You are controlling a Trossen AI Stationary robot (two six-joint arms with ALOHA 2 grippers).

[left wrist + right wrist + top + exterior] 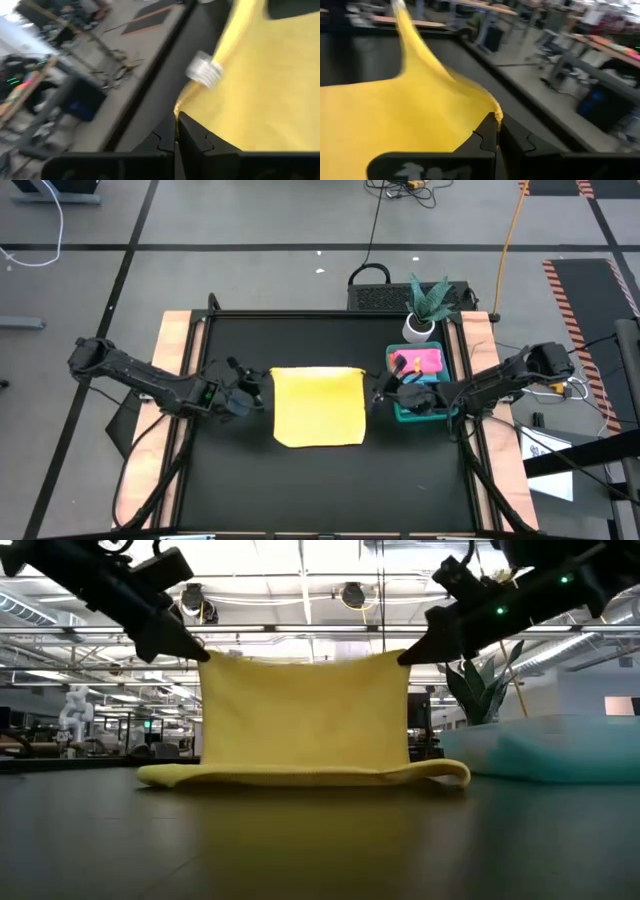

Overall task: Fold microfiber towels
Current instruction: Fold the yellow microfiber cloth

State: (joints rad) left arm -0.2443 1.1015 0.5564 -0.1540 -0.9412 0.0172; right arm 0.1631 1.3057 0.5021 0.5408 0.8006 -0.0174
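Yellow towel at desk centre; lifted by two corners, left gripper and right gripper clamped shut on them; advised: kept level, corners aligned.

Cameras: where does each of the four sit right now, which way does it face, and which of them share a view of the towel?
High view: above the table, looking straight down; both arms, left gripper and right gripper at the yellow towel, green tray beside.
Low view: table height, level across; towel hangs between both grippers.
Left wrist view: past its shut fingers pinching a corner.
Right wrist view: likewise, fingers on the other corner.
Shared: all four show the yellow towel.
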